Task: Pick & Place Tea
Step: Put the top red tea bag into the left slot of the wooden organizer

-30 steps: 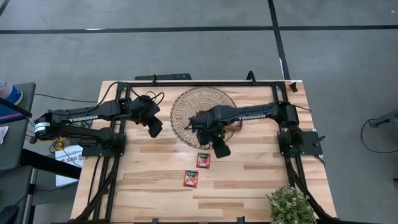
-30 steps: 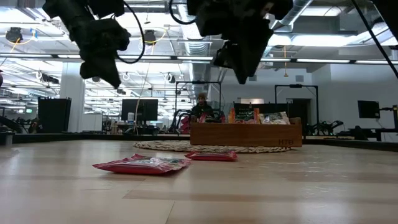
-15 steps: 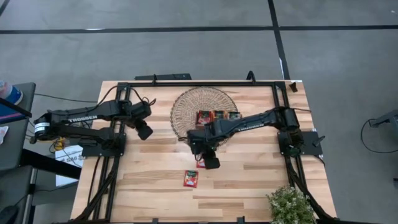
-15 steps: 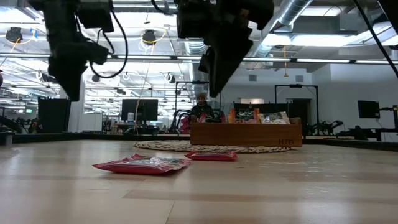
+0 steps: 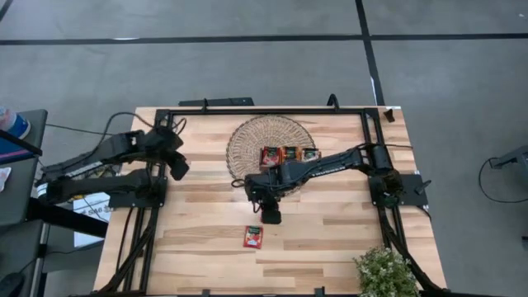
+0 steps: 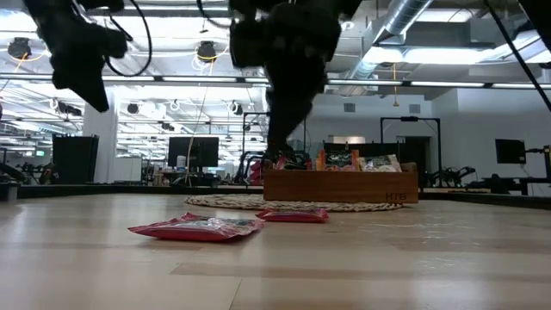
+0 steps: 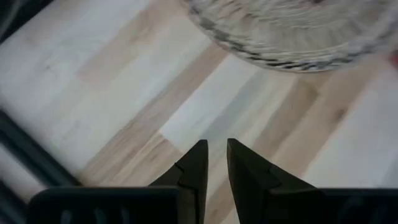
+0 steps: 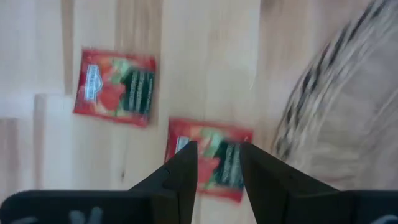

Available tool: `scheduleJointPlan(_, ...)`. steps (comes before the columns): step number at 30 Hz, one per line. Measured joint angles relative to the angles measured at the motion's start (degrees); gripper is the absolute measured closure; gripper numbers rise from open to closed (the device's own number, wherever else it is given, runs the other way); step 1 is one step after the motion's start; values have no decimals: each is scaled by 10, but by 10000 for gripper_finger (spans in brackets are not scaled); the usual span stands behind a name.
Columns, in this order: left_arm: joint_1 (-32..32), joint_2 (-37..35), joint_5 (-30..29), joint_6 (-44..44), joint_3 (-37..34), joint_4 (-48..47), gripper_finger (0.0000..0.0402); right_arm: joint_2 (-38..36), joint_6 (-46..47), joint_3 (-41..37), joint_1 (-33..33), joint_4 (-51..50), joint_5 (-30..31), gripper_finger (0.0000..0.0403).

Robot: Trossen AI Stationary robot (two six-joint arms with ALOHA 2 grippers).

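Observation:
Two red-orange tea sachets lie flat on the wooden table. One (image 5: 252, 237) (image 8: 115, 87) is toward the near edge. The other (image 8: 208, 158) (image 6: 293, 215) lies by the woven mat's near rim, mostly hidden under my right gripper in the high view. My right gripper (image 5: 271, 216) (image 8: 217, 163) hovers above that sachet, pointing down, open by a small gap, its tips (image 6: 275, 159) well off the table. The brown wooden tray (image 5: 289, 155) holds more sachets and stands on the round woven mat (image 5: 268, 144). My left gripper (image 5: 176, 165) (image 7: 216, 146) is drawn back near the table's left edge, shut on nothing.
A potted plant (image 5: 386, 272) stands at the near right corner. A black frame (image 5: 264, 110) runs along the far edge and both sides. Bare wood (image 5: 330, 239) lies near the right of the sachets. Office equipment shows beyond the table in the low view.
My right gripper moved from beside the tray toward the near-left, ending over the sachet by the mat, and came lower. My left gripper pulled back toward the table's left edge. Both sachets stayed put.

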Motion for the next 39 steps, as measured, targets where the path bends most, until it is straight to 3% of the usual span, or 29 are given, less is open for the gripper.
scheduleJointPlan(5,0,-41,34,12,0,-2,351,17,63,1,-15,-28,-58,261)
scheduleJointPlan(12,0,-46,41,16,0,-5,351,17,71,1,-24,-54,-41,206)
scheduleJointPlan(17,0,-50,54,30,0,-3,351,17,88,-26,-28,-20,-38,183)
scheduleJointPlan(23,-4,-102,80,63,-7,61,351,17,102,-59,-26,1,-32,190)
scheduleJointPlan(29,-6,-182,100,71,-7,59,351,17,97,-70,-18,24,-30,207)
scheduleJointPlan(34,-6,-265,124,26,-7,84,351,17,87,-70,-18,23,-30,219)
scheduleJointPlan(39,-6,-290,189,-15,-7,190,351,17,86,-70,-18,21,-31,223)
